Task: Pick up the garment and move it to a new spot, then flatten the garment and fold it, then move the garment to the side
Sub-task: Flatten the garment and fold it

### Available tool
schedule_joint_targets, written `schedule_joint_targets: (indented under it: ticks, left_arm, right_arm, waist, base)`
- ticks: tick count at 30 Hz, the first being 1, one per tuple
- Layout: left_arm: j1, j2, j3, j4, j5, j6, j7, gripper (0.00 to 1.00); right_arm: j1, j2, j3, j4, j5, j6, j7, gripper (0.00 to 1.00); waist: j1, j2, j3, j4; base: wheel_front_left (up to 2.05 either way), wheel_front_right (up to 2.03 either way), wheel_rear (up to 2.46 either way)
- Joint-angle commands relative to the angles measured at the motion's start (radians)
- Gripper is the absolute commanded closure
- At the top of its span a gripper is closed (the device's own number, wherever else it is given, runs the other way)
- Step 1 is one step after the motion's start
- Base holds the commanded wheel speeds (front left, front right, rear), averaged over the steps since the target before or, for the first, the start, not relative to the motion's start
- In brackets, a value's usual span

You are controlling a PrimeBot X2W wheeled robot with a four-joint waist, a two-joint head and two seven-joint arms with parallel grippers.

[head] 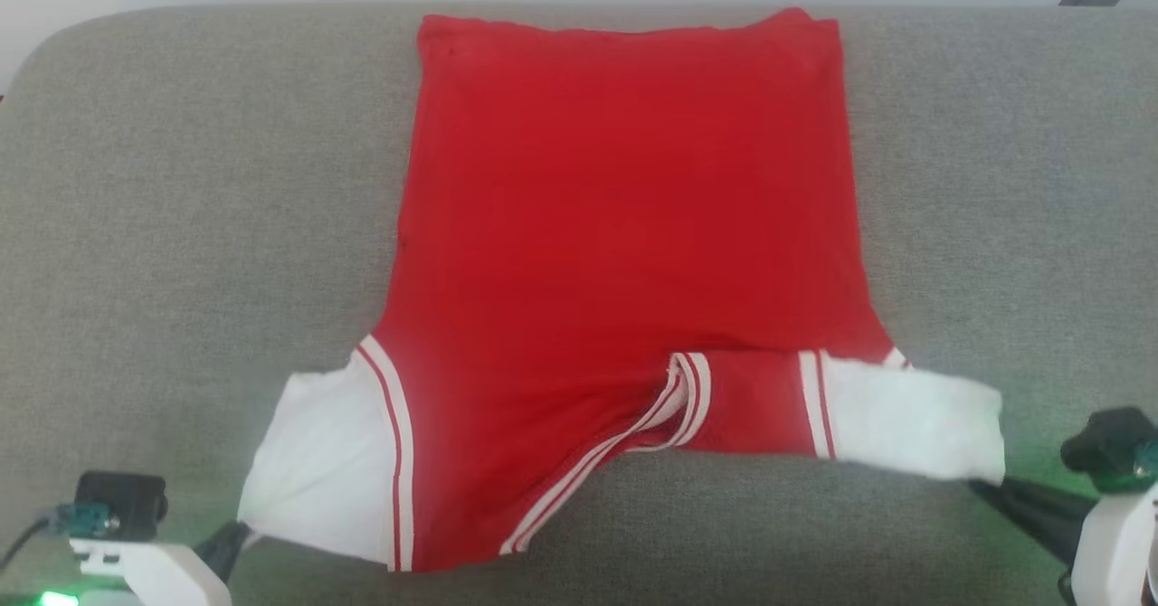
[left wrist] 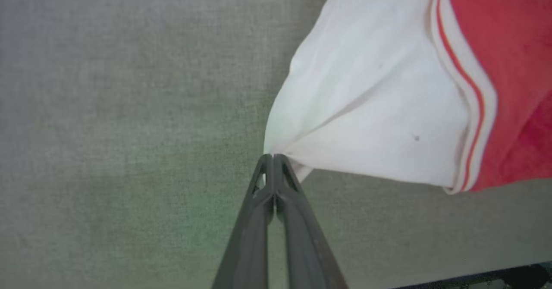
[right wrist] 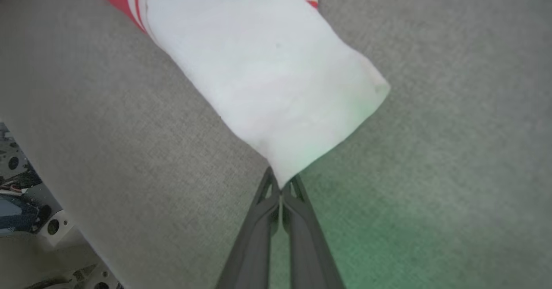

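Left gripper [left wrist: 273, 156]: slim, dark, tapered fingers pressed together, pinching the bunched corner of the left white sleeve [left wrist: 366, 108].
Right gripper [right wrist: 281, 184]: matching matte fingers, clamped on the lower corner of the right white sleeve [right wrist: 267, 73].
Garment [head: 624, 208]: soft red jersey lying spread on the cushion, hem far, sleeves near. White-and-red striped trim runs along the shoulders and the creased collar.
Cushion [head: 181, 181]: grey, coarsely woven upholstery with rounded corners.
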Motion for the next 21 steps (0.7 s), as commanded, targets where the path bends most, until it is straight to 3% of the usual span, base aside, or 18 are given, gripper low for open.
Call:
schedule_joint_targets:
  ticks: [1,9,12,13,21]
  left_arm:
    - [0.022,-0.008,0.0,0.007,-0.01,0.007,-0.009,1.0]
    - [0.039,-0.061,-0.014,0.023,-0.025,-0.012,-0.044,1.0]
    - [0.033,-0.069,-0.019,0.026,-0.02,-0.022,-0.051,1.0]
    - [0.03,-0.072,-0.021,0.026,-0.02,-0.024,-0.053,1.0]
    - [-0.005,-0.088,-0.035,0.015,0.0,-0.037,-0.052,1.0]
  right_arm:
    - [0.02,-0.004,0.008,0.005,0.014,-0.002,0.009,1.0]
    - [0.033,0.002,0.01,0.045,0.067,-0.002,0.057,1.0]
    - [0.029,0.005,-0.014,0.055,0.078,-0.003,0.084,0.47]
    - [0.026,0.004,-0.022,0.049,0.08,-0.003,0.095,0.0]
    - [-0.013,-0.049,-0.13,-0.102,0.106,-0.002,0.172,0.0]
  waist:
    - [0.0,-0.0001,0.002,0.001]
    - [0.0,-0.0001,0.005,0.009]
    - [0.0,-0.0001,0.005,0.013]
    - [0.0,-0.0001,0.004,0.013]
    - [0.0,-0.0001,0.004,0.027]
  base:
    - [0.0,0.0,0.0]
    - [0.0,0.0,0.0]
    - [0.0,0.0,0.0]
    - [0.0,0.0,0.0]
    - [0.0,0.0,0.0]
